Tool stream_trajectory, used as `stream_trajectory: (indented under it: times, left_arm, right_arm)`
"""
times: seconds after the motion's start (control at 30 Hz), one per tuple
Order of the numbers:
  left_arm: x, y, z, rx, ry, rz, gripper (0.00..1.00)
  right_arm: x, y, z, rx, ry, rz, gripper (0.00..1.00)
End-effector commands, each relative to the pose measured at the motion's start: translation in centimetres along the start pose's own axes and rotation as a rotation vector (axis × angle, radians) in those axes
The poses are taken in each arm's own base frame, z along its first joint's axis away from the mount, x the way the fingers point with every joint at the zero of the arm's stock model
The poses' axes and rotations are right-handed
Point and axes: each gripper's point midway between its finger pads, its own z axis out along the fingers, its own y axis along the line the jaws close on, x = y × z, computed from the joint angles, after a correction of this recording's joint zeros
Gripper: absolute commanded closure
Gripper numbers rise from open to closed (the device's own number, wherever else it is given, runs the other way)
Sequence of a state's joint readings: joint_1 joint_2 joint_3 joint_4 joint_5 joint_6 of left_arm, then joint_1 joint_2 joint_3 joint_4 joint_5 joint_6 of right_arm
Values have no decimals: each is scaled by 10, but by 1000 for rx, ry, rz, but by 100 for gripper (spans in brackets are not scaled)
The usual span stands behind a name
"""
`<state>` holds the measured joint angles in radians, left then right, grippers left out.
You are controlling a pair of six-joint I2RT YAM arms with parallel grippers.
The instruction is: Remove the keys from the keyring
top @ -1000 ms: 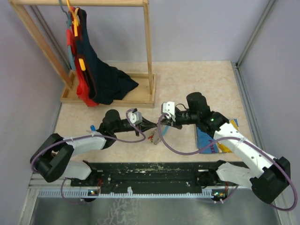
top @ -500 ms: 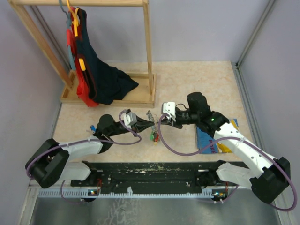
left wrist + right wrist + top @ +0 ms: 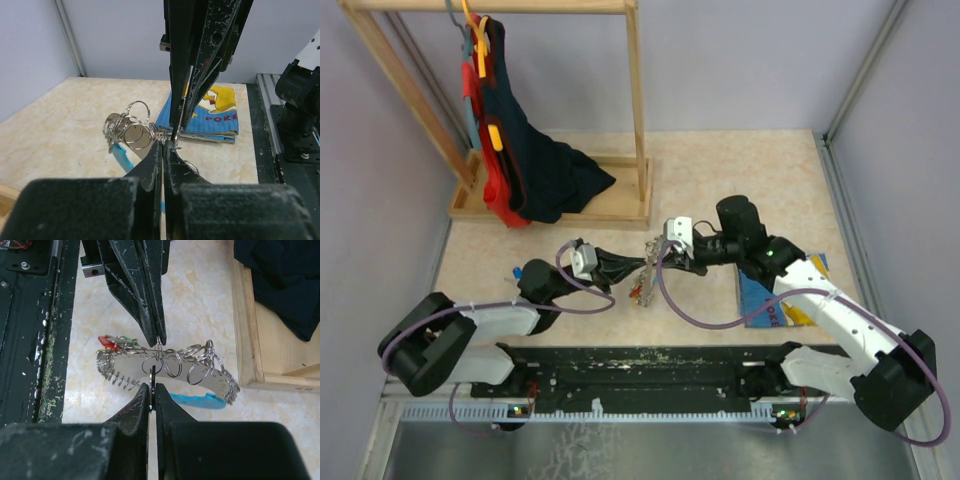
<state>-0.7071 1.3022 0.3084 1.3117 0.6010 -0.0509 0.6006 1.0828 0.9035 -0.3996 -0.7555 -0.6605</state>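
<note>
The left pincer [image 3: 163,146] is pressed fully closed, its tips nipping one thin wire loop of the keyring [image 3: 173,363]; the right pincer [image 3: 152,386] is likewise pinched tight, with the edge of another loop caught between its tips; the two pairs of tips meet almost nose to nose, left from one side, right from the other.

The keyring is a cluster of thin silvery rings strung along a wire; beside them runs a grey strap [image 3: 220,382] with a toothed-looking edge, and a light-blue patch [image 3: 197,401] shows under it; the keys [image 3: 112,342] bunch at one end, a red head and a green head plain to see, the others too small to tell.

In the right wrist view the long axis runs straight across the picture, key heads at the left, strap end at the right, pointing at the wooden rack's base; in the top view the bunch sits between the two arms near the middle of the tabletop [image 3: 740,180], red and green heads at its near end.

A folded blue printed cloth [image 3: 790,300] lies flat under the right forearm; a wooden clothes rack [image 3: 640,100] stands at the far left, dark and red garments [image 3: 545,165] hanging from it and slumping into its base frame.
</note>
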Motion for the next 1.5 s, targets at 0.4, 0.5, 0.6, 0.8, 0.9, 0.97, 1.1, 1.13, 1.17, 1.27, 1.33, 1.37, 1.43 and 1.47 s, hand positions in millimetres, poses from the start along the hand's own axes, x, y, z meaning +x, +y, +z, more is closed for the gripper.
stream_trajectory:
  times: [0.4, 0.5, 0.6, 0.8, 0.9, 0.97, 1.1, 1.13, 1.17, 1.27, 1.33, 1.37, 1.43, 1.47]
  left_arm:
    - [-45, 11, 0, -141, -225, 110, 100]
    - [-42, 15, -1, -182, -218, 111, 100]
    - [-40, 19, -2, -223, -205, 121, 100]
    - [-34, 25, -3, -287, -165, 155, 100]
    - [-32, 28, -4, -318, -148, 175, 100]
    - [-31, 31, -5, -341, -136, 187, 100]
    - [-27, 36, -8, -385, -113, 206, 100]
    - [-26, 38, -8, -392, -104, 213, 100]
    - [-25, 39, -8, -398, -98, 217, 100]
    - [-21, 41, -9, -412, -76, 225, 100]
    - [-19, 42, -10, -422, -64, 231, 100]
    - [-17, 43, -10, -423, -58, 233, 100]
    - [-15, 44, -10, -427, -47, 238, 100]
    - [-15, 44, -10, -428, -42, 241, 100]
  right_arm:
    - [-23, -1, 3, -45, -87, 22, 100]
    - [-23, -2, 3, -42, -84, 22, 100]
    - [-24, -3, 2, -38, -83, 20, 100]
    - [-24, -3, 2, -31, -79, 17, 100]
    - [-23, -4, 1, -27, -76, 16, 100]
    - [-23, -5, 0, -24, -75, 16, 100]
    - [-25, -6, -3, -18, -77, 14, 100]
    - [-24, -6, -3, -18, -77, 15, 100]
    - [-25, -7, -4, -15, -77, 15, 100]
    - [-26, -9, -5, -7, -78, 15, 100]
    - [-27, -10, -8, 1, -78, 15, 100]
    - [-27, -12, -9, 8, -78, 14, 100]
    - [-27, -14, -11, 16, -79, 15, 100]
    - [-28, -15, -12, 20, -79, 16, 100]
